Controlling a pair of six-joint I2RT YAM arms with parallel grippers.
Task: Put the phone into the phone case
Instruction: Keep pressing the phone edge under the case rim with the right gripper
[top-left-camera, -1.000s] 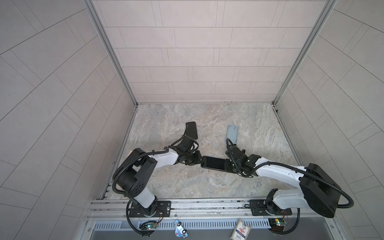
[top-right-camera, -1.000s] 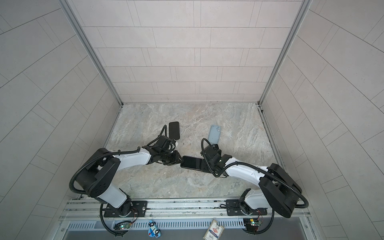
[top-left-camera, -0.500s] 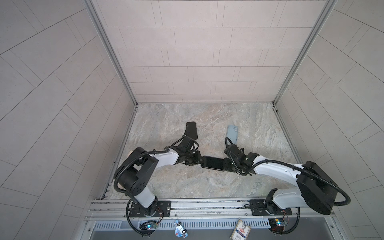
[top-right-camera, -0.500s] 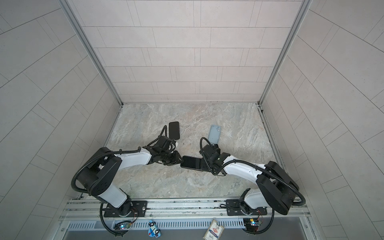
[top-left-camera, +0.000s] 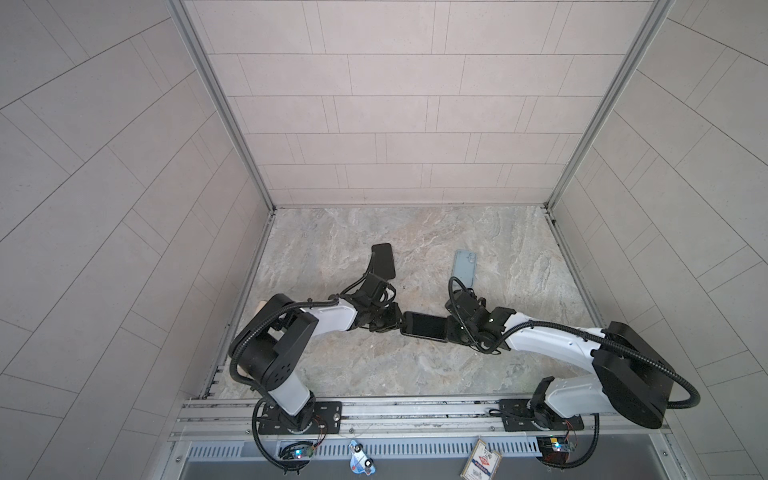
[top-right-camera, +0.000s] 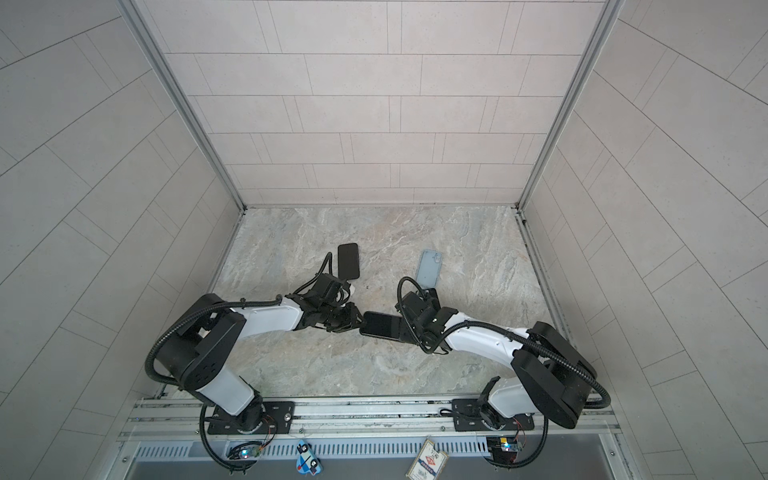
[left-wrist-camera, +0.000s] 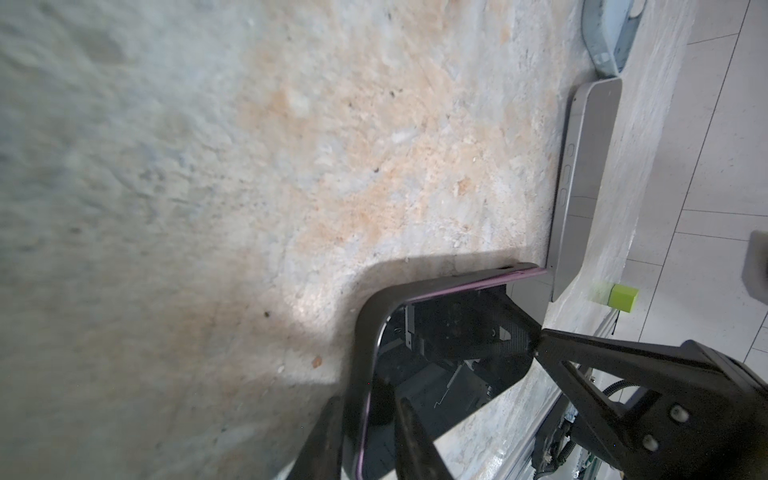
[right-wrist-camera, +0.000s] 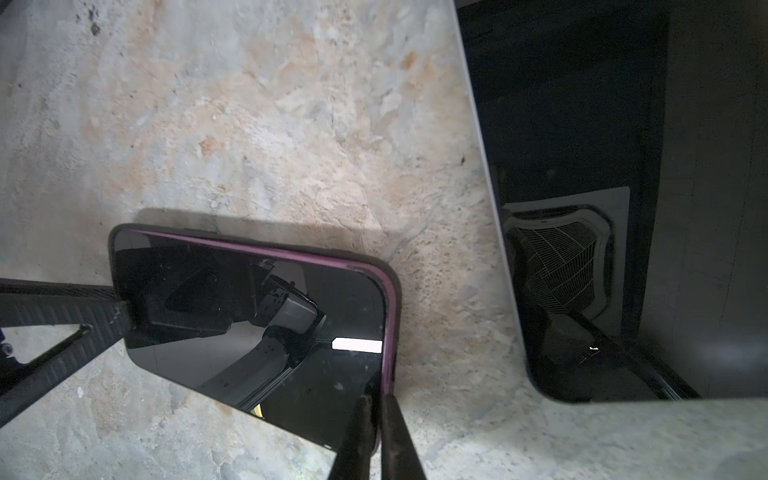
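Entry: slim black-glass phone with a purple metal edge (top-left-camera: 424, 326), lodged in a matte black phone case (left-wrist-camera: 361, 328). The pair is held as one piece between the two arms, a little above the veined marble table (top-left-camera: 374, 374), where its shadow is cast. One short end is clamped by the left gripper (left-wrist-camera: 365, 411), its fingers drawn partway in across rim and glass. The opposite end is pinched by the right gripper (right-wrist-camera: 374, 411), its fingers brought almost together on the purple edge. Compared with a second ago, little is altered. The right arm's elbow is swung slightly inward, the phone is carried a trace toward the left arm, and neither grip is loosened. A pressing-in step is therefore judged to be under way, not a re-grasp. Seating is judged incomplete, since a purple strip is still exposed inside the rim along one long side and one end. Also listed, lying flat and untouched: a pale blue-grey case (top-left-camera: 463, 268) beyond the right arm, a grey-framed handset (left-wrist-camera: 582, 187) just beside it, and a black slab-shaped handset (top-left-camera: 383, 259) beyond the left arm.
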